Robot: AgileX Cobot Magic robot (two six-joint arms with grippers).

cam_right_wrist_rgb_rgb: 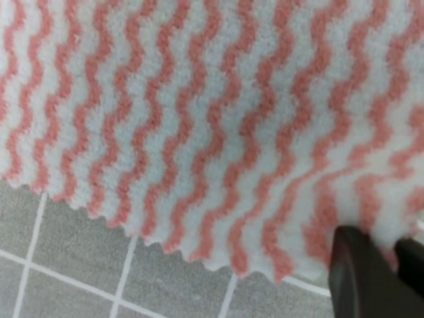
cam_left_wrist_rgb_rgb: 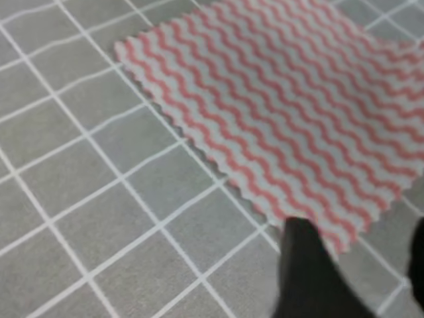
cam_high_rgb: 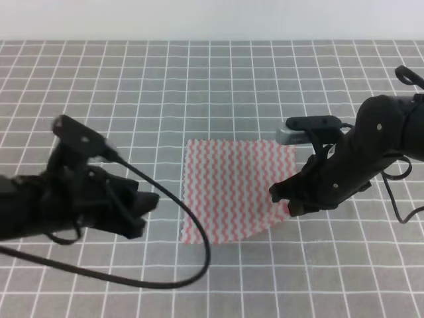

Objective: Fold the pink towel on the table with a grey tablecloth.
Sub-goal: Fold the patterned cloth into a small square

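Pink towel (cam_high_rgb: 232, 189) lies unfolded, flat except for its near right corner drawn up at the right gripper, at the middle of the grey-gridded desk (cam_high_rgb: 199, 79), edges roughly square to the grid lines. No fold yet.

Right gripper (cam_high_rgb: 289, 199) is down at the towel's near right corner. In the right wrist view a dark finger (cam_right_wrist_rgb_rgb: 358, 271) presses into the cloth just inside the zigzag hem, and the stripes pucker toward it; a second finger shows at the frame edge. They look to be pinching the corner, cloth between them, though how much is caught cannot be told.

Left gripper (cam_high_rgb: 142, 205) hovers just off the towel's left edge, apart from the cloth. In the left wrist view one finger (cam_left_wrist_rgb_rgb: 311, 278) sits beyond the near corner and another shows at the right frame edge, so the fingers read as spread, holding nothing.

Risks from here:
- The right-hand pinch sits close to the hem. A shallow bite could let the corner slip out on lifting.
- Only one corner is held. Raised alone, the towel would probably drape diagonally or drag across the desk, leaving a skewed fold.
- The left fingers might come down on bare tablecloth, missing the towel edge or bunching the grey cloth.
- The loose cable (cam_high_rgb: 179, 258) by the left arm lies near the towel's near left corner and could snag it.
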